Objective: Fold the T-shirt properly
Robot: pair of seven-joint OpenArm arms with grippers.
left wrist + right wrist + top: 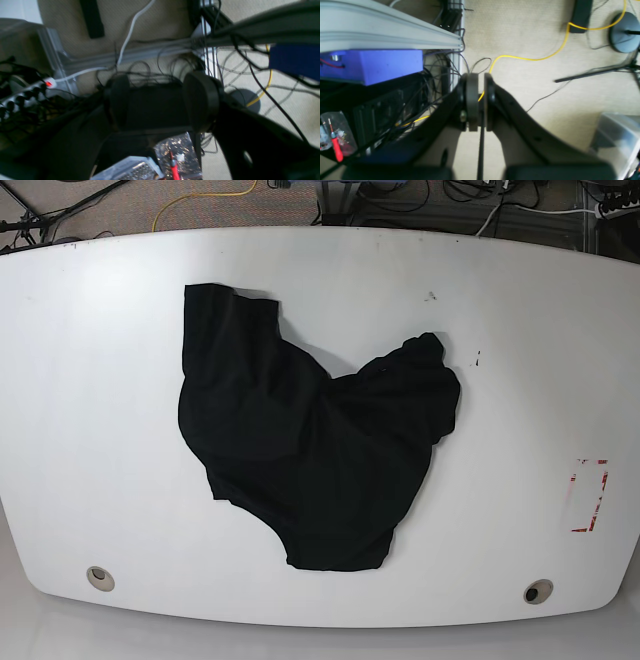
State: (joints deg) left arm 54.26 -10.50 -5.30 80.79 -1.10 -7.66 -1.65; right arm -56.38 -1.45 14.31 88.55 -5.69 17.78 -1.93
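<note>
One crumpled shirt on a white table, no arm over it.
The table is seen bare but for the shirt, bunched at frame centre, folding judged not begun. The left gripper is held half open, the right gripper nearly closed on nothing, both over floor cables. No writing can be read; red marks sit at right.
</note>
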